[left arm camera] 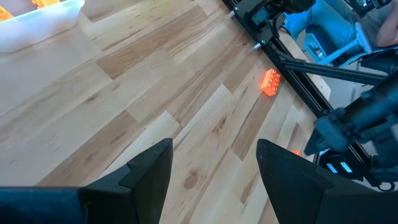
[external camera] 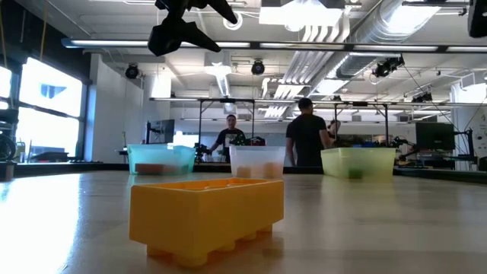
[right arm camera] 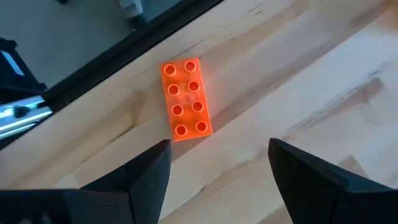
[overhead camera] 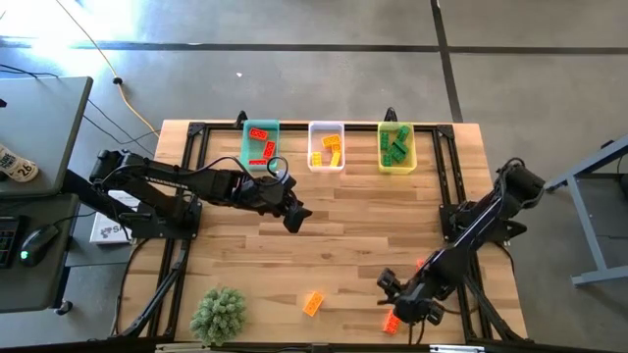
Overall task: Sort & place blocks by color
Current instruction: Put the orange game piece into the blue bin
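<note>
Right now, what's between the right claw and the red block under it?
Nothing: the right wrist view shows only bare table between the open right claw and the red block.

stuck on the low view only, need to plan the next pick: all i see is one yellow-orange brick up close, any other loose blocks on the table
Observer: Yes, a red-orange block lies studs-up at the near right table edge, just ahead of the open right gripper.
Operator: which bin takes red
Observer: The teal bin, leftmost of three, already holds red-orange blocks.
Operator: where's the left gripper
Observer: The left gripper hangs open mid-table, nothing between its fingers.
</note>
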Motion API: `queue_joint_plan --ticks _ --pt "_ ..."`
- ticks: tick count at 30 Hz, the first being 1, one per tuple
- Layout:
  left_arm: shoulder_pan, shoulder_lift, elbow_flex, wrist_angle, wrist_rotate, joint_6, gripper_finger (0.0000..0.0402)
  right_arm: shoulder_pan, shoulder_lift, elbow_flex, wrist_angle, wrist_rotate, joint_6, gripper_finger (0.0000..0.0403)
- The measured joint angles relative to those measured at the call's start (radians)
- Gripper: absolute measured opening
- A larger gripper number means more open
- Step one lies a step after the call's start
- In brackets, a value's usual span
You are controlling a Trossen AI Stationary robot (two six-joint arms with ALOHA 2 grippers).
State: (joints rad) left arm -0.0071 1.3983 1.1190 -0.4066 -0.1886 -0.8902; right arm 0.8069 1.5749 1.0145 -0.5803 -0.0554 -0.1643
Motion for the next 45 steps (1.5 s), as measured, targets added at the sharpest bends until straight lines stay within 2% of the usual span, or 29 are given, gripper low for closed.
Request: queue_joint_plan --ticks 10,19,25,30,37,41,45 --pt "0.000 0.000 0.000 0.000 0.001 0.003 0.0223 0.007 0.138 0.000 0.073 -0.005 0.006 0.0256" --pt "0.000 0.000 0.000 0.000 0.002 0.003 0.0223 0.008 0.148 0.000 0.096 -0.070 0.007 0.0256" --pt "0.000 0.000 0.000 0.000 0.002 0.003 0.0223 0.007 0.154 0.000 0.170 -0.052 0.007 0.0256" --pt "0.000 0.000 0.000 0.000 0.004 0.019 0.0223 0.025 0.199 0.000 0.148 -0.076 0.007 0.0256" --pt "0.000 0.000 0.000 -0.001 0.004 0.040 0.0223 0.041 0.235 0.000 0.152 -0.047 0.012 0.0253" --pt "0.000 0.000 0.000 -0.001 0.001 0.048 0.0223 0.038 0.237 0.000 0.158 -0.024 0.080 0.0214" --pt "0.000 0.000 0.000 -0.001 0.001 0.056 0.0223 0.036 0.237 0.002 0.159 -0.024 0.135 0.0138"
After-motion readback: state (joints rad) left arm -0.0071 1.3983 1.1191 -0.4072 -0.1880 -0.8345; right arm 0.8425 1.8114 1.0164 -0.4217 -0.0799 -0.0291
